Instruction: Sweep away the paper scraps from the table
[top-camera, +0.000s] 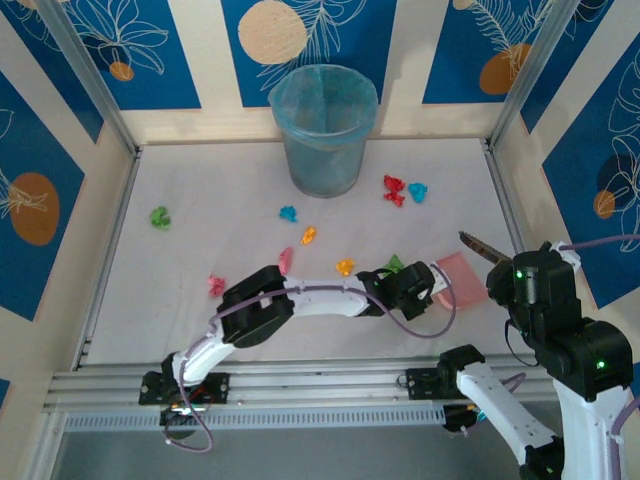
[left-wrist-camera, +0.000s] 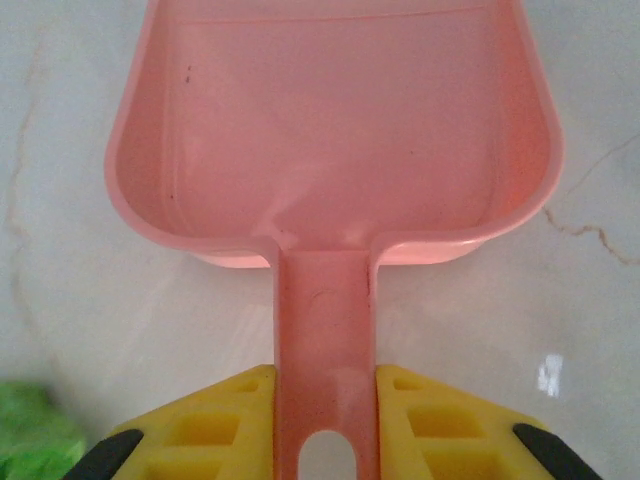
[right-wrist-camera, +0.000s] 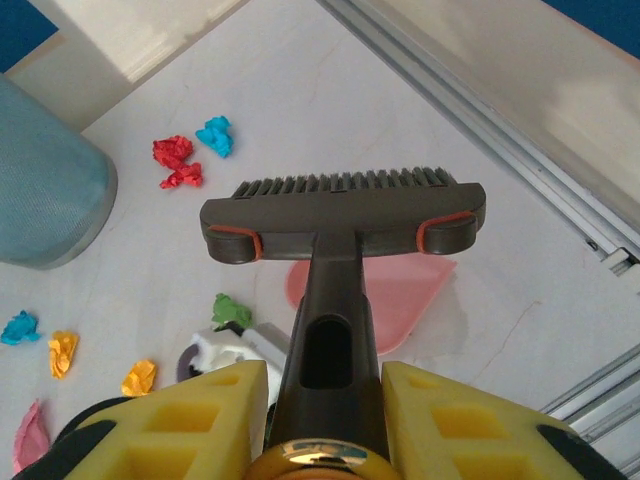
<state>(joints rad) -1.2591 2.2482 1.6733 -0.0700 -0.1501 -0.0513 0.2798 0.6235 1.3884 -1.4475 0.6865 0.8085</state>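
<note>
The brush is being pinched by its handle between the fingers of the right gripper, which are pressed in against it on both sides. The dustpan is being clamped by its handle in the same way by the left gripper, whose yellow fingers are touching the handle on either side. The pan is being rested flat on the table, under and just past the brush head as seen from the right wrist, and the brush is judged to be raised above it. The scraps are being seen scattered to the left of the brush and beyond it, with none in the pan. The nearest, a green scrap, is being seen just beside the left gripper on the pan's handle side; the red scraps and a cyan one are being seen beyond the brush, near the bin. The pan's long axis is being run from the left gripper toward the right arm, so its mouth is being pointed away from most scraps. The brush head is being held roughly crosswise to that axis. The coming move is judged to turn on this: either the scraps are to be drawn round to the mouth or the pan is to be turned toward them, and the right arm is the nearer to the red pair.
</note>
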